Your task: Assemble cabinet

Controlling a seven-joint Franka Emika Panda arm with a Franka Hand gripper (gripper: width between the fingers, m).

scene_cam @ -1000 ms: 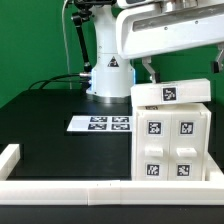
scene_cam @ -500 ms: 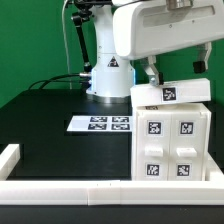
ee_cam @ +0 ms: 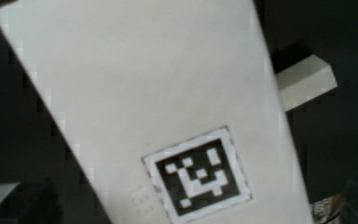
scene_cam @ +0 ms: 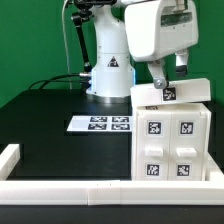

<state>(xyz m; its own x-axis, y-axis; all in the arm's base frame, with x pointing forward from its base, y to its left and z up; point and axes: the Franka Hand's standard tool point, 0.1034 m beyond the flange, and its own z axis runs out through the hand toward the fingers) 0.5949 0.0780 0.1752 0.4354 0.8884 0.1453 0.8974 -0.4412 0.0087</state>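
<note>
Exterior view, left to right. A low white border rail (scene_cam: 20, 152) is seen at the lower left corner of the frame and along its bottom edge. The marker board (scene_cam: 101, 124), carrying black-and-white tags, is laid flat on the black table (scene_cam: 50, 110) left of centre. The arm's base (scene_cam: 108, 72) is placed behind it at upper centre. The cabinet (scene_cam: 172, 140) is stood at the lower right of the frame, against the front rail; four tags are shown on its front face, and a tilted white top panel (scene_cam: 172, 93) with one tag is rested on it. The claw (scene_cam: 164, 80) is held just above this panel, in the upper right; its fingers are seen below the wrist housing, fully open, and nothing is gripped.

Wrist view. The frame is filled by a slanted white panel (ee_cam: 149, 95) bearing one tag (ee_cam: 201, 172) at lower centre.
</note>
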